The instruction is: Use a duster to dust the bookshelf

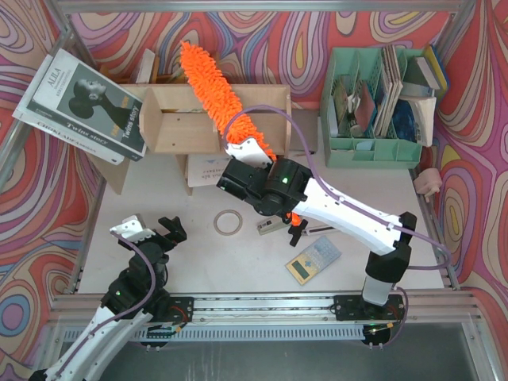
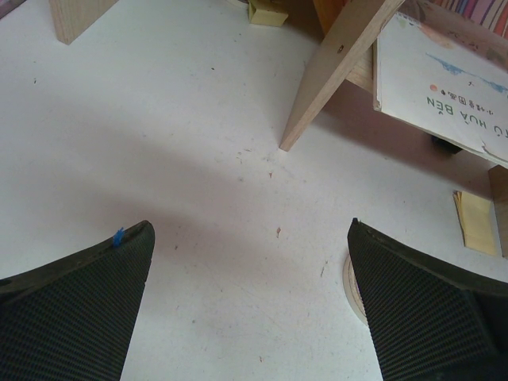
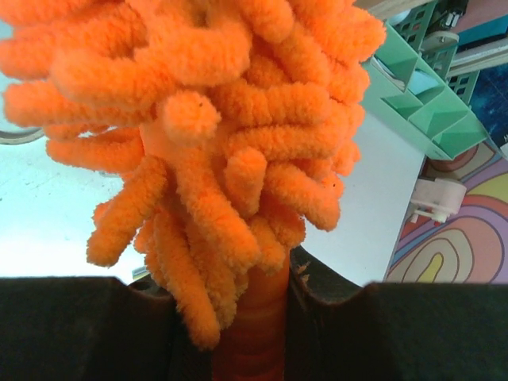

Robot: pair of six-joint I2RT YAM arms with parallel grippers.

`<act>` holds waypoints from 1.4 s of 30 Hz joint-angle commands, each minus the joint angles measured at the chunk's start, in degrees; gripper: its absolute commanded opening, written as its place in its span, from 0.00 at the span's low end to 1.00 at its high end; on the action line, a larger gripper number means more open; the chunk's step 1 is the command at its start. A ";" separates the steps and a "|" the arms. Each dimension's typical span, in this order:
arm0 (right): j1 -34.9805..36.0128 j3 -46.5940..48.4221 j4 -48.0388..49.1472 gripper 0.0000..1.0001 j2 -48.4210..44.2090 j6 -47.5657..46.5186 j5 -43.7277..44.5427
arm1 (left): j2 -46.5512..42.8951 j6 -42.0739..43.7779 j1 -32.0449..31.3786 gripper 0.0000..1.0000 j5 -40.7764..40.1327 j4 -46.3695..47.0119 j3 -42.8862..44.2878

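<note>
The bookshelf (image 1: 176,121) of light plywood stands at the back left of the table. One of its wooden legs (image 2: 333,71) shows in the left wrist view. The orange fluffy duster (image 1: 213,89) lies slanted across the shelf's top, its tip at the back. My right gripper (image 1: 258,163) is shut on the duster's orange handle (image 3: 255,325), just below the shaggy head (image 3: 222,119). The handle's end (image 1: 295,217) sticks out under the arm. My left gripper (image 1: 152,228) hangs low over the table's front left, open, with nothing between its fingers (image 2: 79,309).
A large book (image 1: 83,103) lies on the shelf's left end. A mint-green organizer (image 1: 373,103) with books stands at the back right. On the table lie a tape ring (image 1: 228,222), a calculator (image 1: 313,259) and small items (image 1: 270,225). Under the shelf lie a thin booklet (image 2: 444,87) and a yellow note (image 2: 476,222).
</note>
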 commanded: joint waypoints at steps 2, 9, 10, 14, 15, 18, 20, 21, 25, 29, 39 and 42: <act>-2.70 -2.12 -0.12 0.00 -3.81 4.59 2.81 | 0.10 0.75 -0.03 0.99 0.01 0.87 -0.56; -7.92 -2.93 -1.88 0.00 -7.42 7.92 4.59 | 0.00 0.70 -0.02 0.98 0.03 0.72 -0.54; -8.27 -2.71 -2.11 0.00 -7.52 8.06 4.65 | -0.08 0.62 -0.03 0.98 -0.05 0.66 -0.51; -8.45 -0.98 -1.28 0.00 -7.26 6.54 3.48 | -0.31 0.61 -0.06 0.99 -0.08 0.52 -0.56; -8.44 -0.69 -0.40 0.00 -7.11 5.77 2.57 | -0.29 0.66 -0.03 0.99 -0.06 0.48 -0.56; -7.61 -0.42 2.93 0.00 -6.85 3.33 -0.86 | -0.30 0.62 -0.02 0.99 -0.03 0.53 -0.56; -4.98 -0.02 4.81 0.00 -6.24 1.73 -0.99 | -0.27 0.61 -0.02 0.99 -0.14 0.57 -0.58; -3.57 0.69 5.29 0.00 -5.54 1.20 -0.02 | -0.20 0.61 -0.02 0.99 -0.12 0.56 -0.57; -0.87 4.52 3.50 0.00 -1.79 1.02 1.89 | -0.08 0.61 -0.02 0.98 -0.06 0.70 -0.56; -0.83 2.63 4.59 0.00 -1.67 0.93 1.85 | -0.09 0.61 -0.02 0.98 -0.15 0.71 -0.56; -3.81 -3.32 1.77 0.00 -3.65 5.18 1.11 | 0.18 0.61 -0.03 0.98 -0.01 0.89 -0.61; -5.14 -3.96 0.09 0.00 -4.32 6.78 1.45 | 0.17 0.61 -0.02 0.99 -0.04 0.83 -0.57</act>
